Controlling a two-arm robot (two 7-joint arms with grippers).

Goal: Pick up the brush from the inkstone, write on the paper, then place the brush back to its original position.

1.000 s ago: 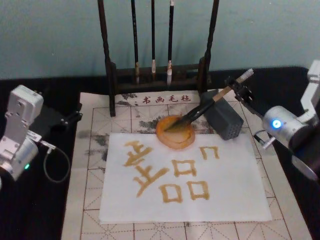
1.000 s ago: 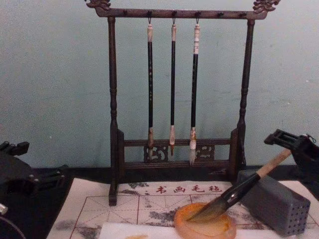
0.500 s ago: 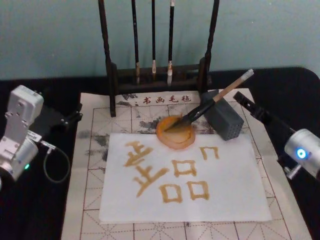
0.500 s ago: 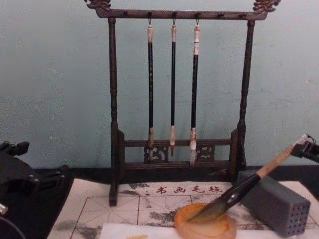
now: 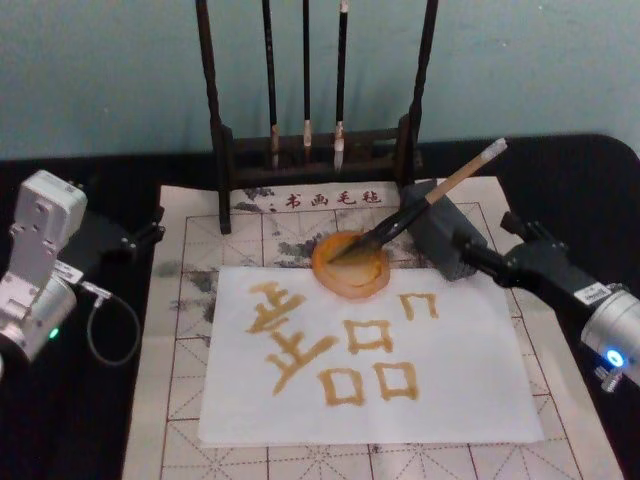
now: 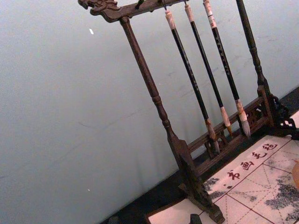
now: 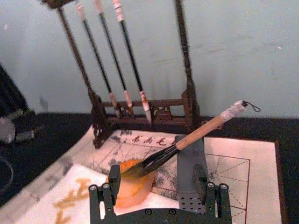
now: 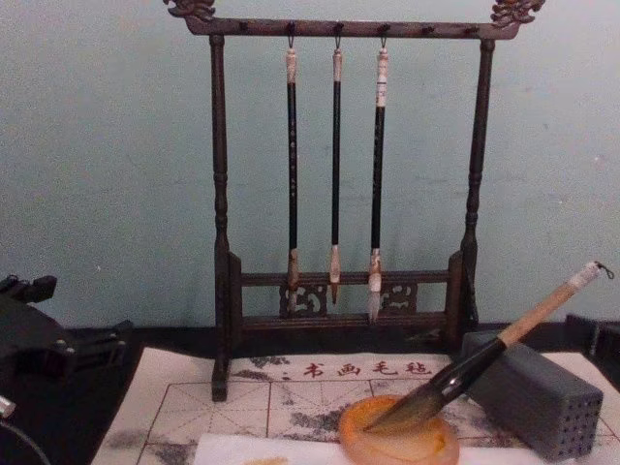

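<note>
The brush (image 5: 440,195) lies at a slant, its dark bristles in the orange inkstone (image 5: 345,282) and its tan handle propped on the grey block (image 5: 440,225). Nothing holds it. The chest view has the brush (image 8: 504,339) rising to the right from the inkstone (image 8: 397,441). My right gripper (image 5: 488,237) hovers open just right of the block, below the handle and apart from it. In the right wrist view its fingers (image 7: 111,184) stand wide, with the brush (image 7: 196,135) beyond them. The white paper (image 5: 470,400) carries several amber characters. My left gripper (image 5: 145,230) is parked open at the far left.
A dark wooden rack (image 5: 225,150) with three thin hanging brushes stands behind the inkstone. The cream gridded mat (image 5: 180,300) lies under the paper on a black table. A cable (image 5: 100,320) loops beside my left arm.
My right gripper has drawn away from the brush's upper handle, moving toward me beside the grey block. The brush has stayed in the inkstone. The left arm has not moved.
</note>
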